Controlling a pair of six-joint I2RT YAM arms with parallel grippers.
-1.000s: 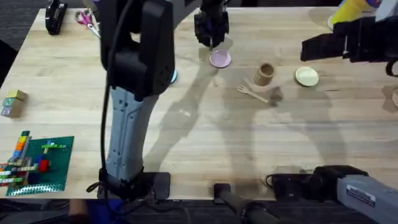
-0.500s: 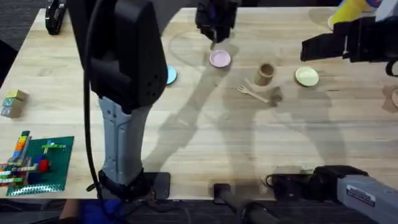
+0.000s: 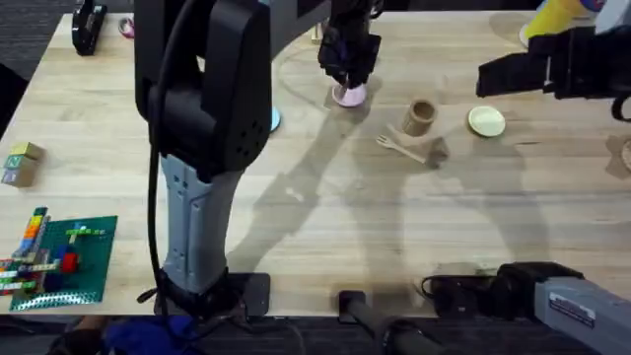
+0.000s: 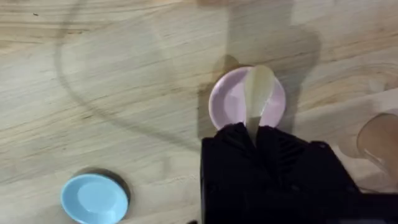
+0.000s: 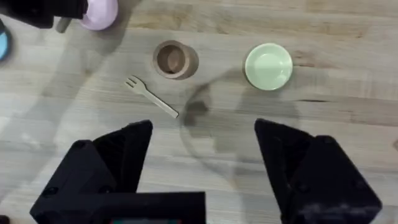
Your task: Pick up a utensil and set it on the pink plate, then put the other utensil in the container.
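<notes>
Pale wood utensil [image 4: 257,93] clamped between the black fingers of the left tool [image 4: 254,132], which is closed tight on its handle end; spoon-like blade sticks out over the pink plate [image 4: 230,99], can't tell if it touches the plate surface or hangs just above. Overhead view: left tool [image 3: 347,61] sits over the far middle of the table [image 3: 296,227], covering only the far edge of the pink plate [image 3: 347,97]. Light blue plate [image 4: 94,198] lies apart from the pink one on bare wood. Right tool [image 5: 202,162] wide open, holding nothing, fingers spread well apart above the table, touching nothing. Other utensil [image 5: 151,99], a tined wooden fork, lies flat on the table just beside the container [image 5: 174,59], not touching it. Container stands upright, nothing visible inside. Yellow-green plate [image 5: 268,65] sits near the container on its other side
</notes>
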